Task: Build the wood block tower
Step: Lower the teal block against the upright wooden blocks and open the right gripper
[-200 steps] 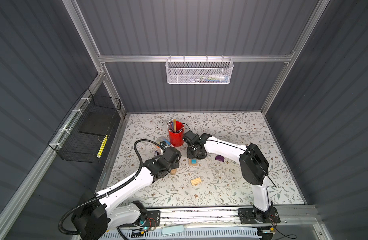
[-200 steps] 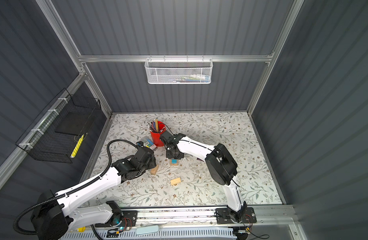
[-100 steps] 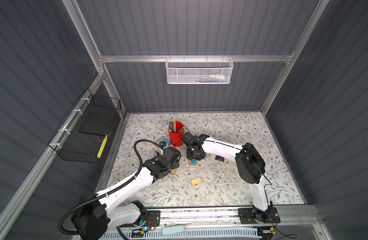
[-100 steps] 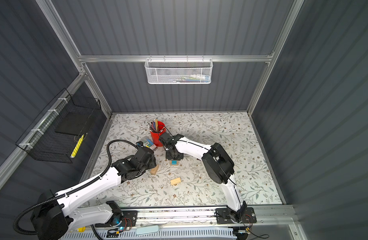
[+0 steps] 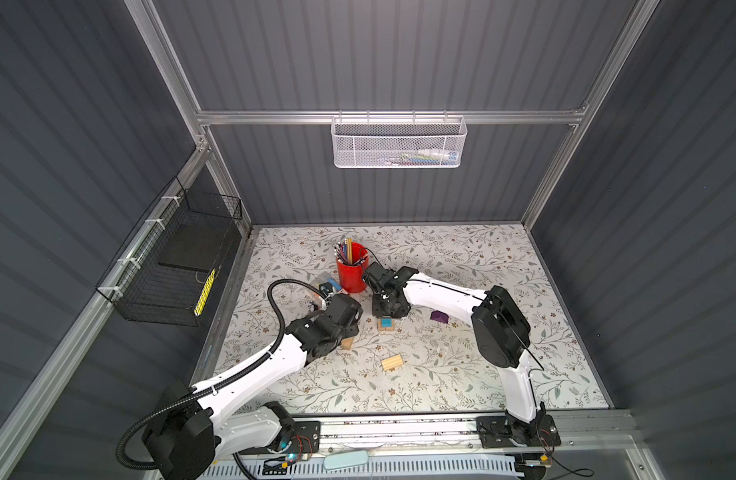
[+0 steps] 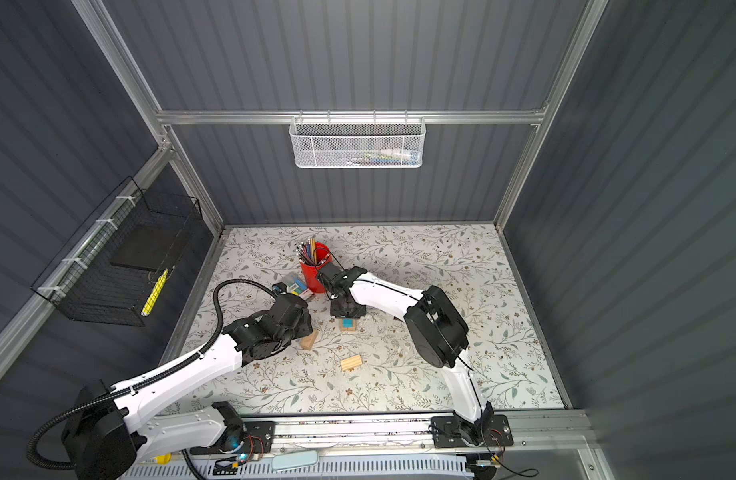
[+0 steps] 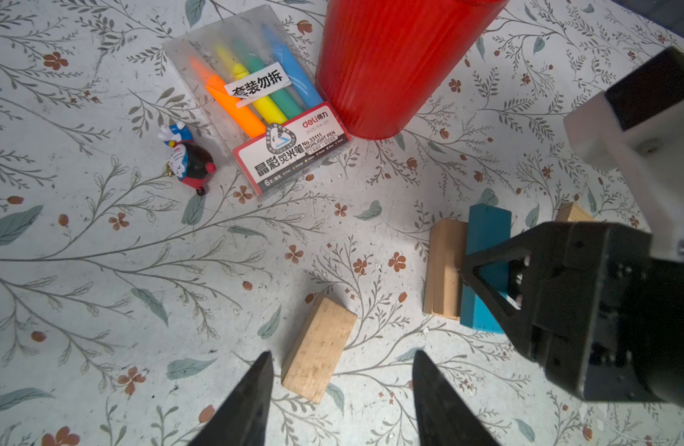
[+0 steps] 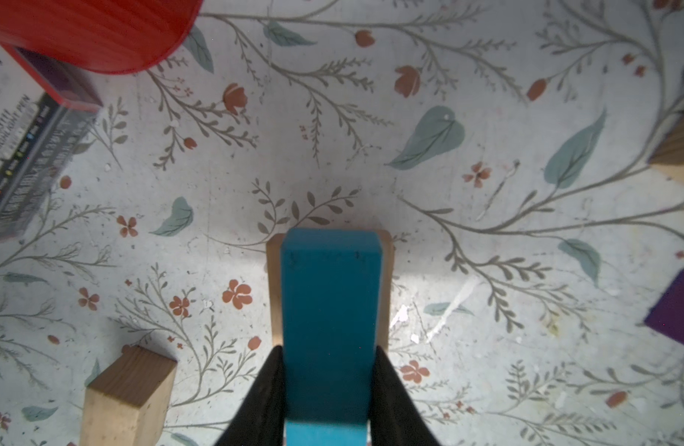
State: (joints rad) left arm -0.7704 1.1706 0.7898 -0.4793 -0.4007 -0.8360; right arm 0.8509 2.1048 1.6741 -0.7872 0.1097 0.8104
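Teal-blue block (image 5: 385,322) in both top views, directly over a low tan stack (image 5: 386,329) near the red cup (image 5: 351,274), under the right gripper (image 5: 387,315); purple block (image 5: 439,317) lying off to one side. From the left wrist: left gripper (image 7: 343,357) half parted, holding nothing, loose tan brick (image 7: 319,349) between its tips. From the right wrist: right gripper clamped on the teal-blue block, tan edges showing beneath on either side.

Floral-print table (image 5: 461,257): loose tan block (image 7: 319,349) right at the left gripper (image 7: 344,353) tips, with the marker pack (image 7: 263,104), tiny toy (image 7: 187,158) and red cup (image 5: 351,272) further ahead. Tan bricks (image 7: 444,270) lie under the right gripper (image 8: 326,347), purple block (image 5: 439,317) off to its side.
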